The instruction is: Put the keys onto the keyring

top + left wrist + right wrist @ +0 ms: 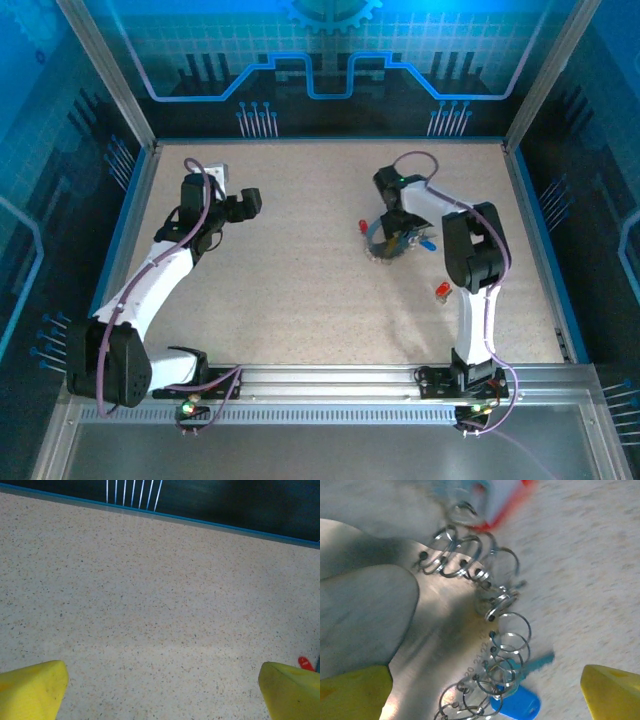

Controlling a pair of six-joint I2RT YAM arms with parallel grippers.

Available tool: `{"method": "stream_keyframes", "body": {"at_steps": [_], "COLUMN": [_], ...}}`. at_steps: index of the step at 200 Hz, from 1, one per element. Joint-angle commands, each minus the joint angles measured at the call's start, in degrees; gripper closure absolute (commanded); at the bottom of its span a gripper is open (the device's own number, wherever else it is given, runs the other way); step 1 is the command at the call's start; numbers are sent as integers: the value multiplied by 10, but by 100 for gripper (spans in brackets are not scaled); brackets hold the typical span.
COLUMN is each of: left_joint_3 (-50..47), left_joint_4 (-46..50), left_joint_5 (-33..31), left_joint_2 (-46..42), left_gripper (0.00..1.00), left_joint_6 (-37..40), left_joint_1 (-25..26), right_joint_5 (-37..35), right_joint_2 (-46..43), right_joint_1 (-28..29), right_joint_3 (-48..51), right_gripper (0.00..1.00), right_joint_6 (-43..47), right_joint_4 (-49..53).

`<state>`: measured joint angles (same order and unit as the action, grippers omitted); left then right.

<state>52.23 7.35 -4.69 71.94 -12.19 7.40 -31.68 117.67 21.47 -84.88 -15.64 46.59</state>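
The keyring (435, 645) is a flat grey metal ring with small wire loops along its rim, lying on the table (300, 280). A blue-headed key (517, 704) hangs on one loop, and a blurred red-headed key (506, 500) sits at the far end. From above, the keyring (383, 247) lies under my right gripper (397, 228), with a red key (363, 227) and the blue key (428, 244) at its rim. Another red key (441, 291) lies loose nearer the arm. My right gripper (485, 690) hovers open over the rim. My left gripper (248, 202) stands open over bare table (150, 605), with nothing between its yellow fingers (32, 690).
Blue-edged walls (130, 210) fence the table on three sides. A rail (330, 380) with both arm bases runs along the near edge. In the left wrist view, a red key head (306, 663) peeks in at the right edge.
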Motion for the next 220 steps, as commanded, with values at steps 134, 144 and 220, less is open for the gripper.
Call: {"method": "stream_keyframes", "body": {"at_steps": [134,144,220], "left_joint_3": [-10,-4,-12], "left_joint_4": [-2,4,-8], "left_joint_5": [-3,-5,-28], "left_joint_2": [26,28,9], "left_gripper": [1,1,1], "left_joint_6": [0,9,35], "left_joint_1": [24,34,67], "right_joint_5": [98,109,225], "right_joint_2": [-188,-235,-489], "right_joint_1": [242,213,-85], "right_joint_3": [91,144,441], "right_gripper": [0,1,38], "right_joint_6": [-103,-125,-245], "right_joint_4": [-15,-29,-100]}}
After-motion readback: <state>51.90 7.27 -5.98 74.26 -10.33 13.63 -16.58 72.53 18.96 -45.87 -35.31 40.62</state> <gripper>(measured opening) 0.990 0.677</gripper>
